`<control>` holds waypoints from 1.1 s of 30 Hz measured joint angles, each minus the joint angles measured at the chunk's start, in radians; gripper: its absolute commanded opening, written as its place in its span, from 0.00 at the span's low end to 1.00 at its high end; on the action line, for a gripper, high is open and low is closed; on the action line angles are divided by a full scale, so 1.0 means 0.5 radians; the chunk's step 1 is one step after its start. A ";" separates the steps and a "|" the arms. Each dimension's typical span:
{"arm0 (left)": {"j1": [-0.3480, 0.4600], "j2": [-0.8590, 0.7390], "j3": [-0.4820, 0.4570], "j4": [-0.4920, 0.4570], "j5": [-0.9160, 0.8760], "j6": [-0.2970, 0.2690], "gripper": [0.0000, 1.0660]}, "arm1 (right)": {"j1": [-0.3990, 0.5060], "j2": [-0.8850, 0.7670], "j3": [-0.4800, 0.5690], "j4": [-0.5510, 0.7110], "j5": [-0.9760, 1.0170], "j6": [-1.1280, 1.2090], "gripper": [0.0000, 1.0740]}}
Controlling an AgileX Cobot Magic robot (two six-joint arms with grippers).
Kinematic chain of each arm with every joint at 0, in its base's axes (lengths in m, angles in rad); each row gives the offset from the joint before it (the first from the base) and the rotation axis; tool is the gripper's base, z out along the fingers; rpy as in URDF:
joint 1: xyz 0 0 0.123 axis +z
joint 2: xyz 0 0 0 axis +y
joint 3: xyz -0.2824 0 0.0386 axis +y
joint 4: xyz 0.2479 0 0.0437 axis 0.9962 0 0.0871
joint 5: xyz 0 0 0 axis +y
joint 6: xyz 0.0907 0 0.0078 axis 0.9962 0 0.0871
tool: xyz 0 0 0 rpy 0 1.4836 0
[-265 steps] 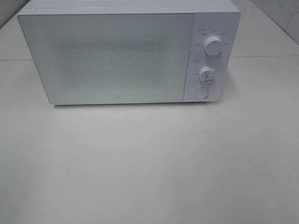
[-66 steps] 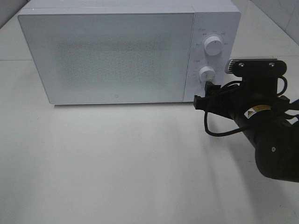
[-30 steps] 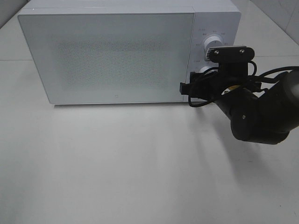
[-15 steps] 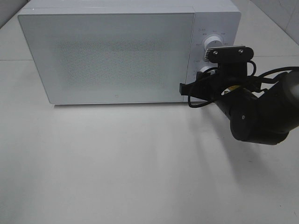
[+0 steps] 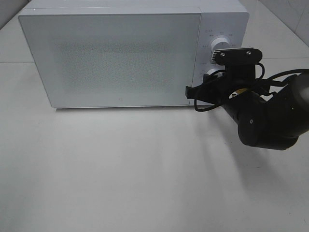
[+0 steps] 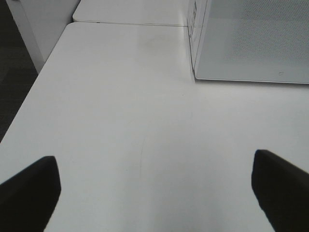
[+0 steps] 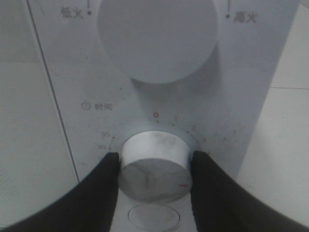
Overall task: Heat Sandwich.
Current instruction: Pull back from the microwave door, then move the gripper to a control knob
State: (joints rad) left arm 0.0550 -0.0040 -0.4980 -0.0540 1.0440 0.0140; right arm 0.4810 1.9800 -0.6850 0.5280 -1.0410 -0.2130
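Presently, treat the sandwich as unseen: nowhere on the table point(image 5: 145, 169) in front of the microwave point(image 5: 227, 21), possibly behind its shut door point(image 5: 111, 58), but not confirmable through the dotted panel.

Confirm the right gripper point(image 7: 154, 164) clamped on the timer knob point(image 7: 153, 169), the lower of the two dials on the microwave's control panel, with fingers point(image 7: 104, 183) pressed against opposite sides of the rim.

Turn clockwise away from the zero mark point(image 7: 155, 115), rotating squarely about the knob's own axis. Avoid pulling outward or sideways, to prevent slipping on the smooth rim.

Hold clear of the power knob point(image 7: 157, 38) above and the round button point(image 7: 153, 216) below.

Stop at a short setting suited to bread.

Leave the left gripper point(image 6: 154, 186), spread wide and holding nothing, high over the table off the microwave's door-side corner.
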 measured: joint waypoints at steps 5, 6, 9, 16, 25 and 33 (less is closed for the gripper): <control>0.000 0.000 0.000 0.000 0.000 0.000 0.95 | 0.000 0.000 0.000 0.000 -0.006 0.032 0.15; 0.000 0.000 0.000 0.000 0.000 0.000 0.95 | 0.000 0.000 0.000 -0.008 -0.008 0.088 0.15; 0.000 0.000 0.000 0.000 0.000 0.000 0.95 | 0.000 0.006 0.002 -0.034 -0.026 0.220 0.15; 0.000 0.000 0.000 0.000 0.000 0.000 0.95 | -0.004 0.018 0.006 -0.066 -0.060 0.592 0.15; 0.000 0.000 0.000 0.000 -0.002 0.000 0.95 | -0.008 0.024 0.012 -0.090 -0.106 1.296 0.15; 0.000 0.000 0.000 0.000 -0.002 0.000 0.95 | -0.008 0.030 0.012 -0.090 -0.130 1.698 0.15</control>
State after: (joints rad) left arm 0.0550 -0.0040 -0.4980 -0.0540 1.0430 0.0140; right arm 0.4770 1.9950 -0.6790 0.4830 -1.1060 0.6360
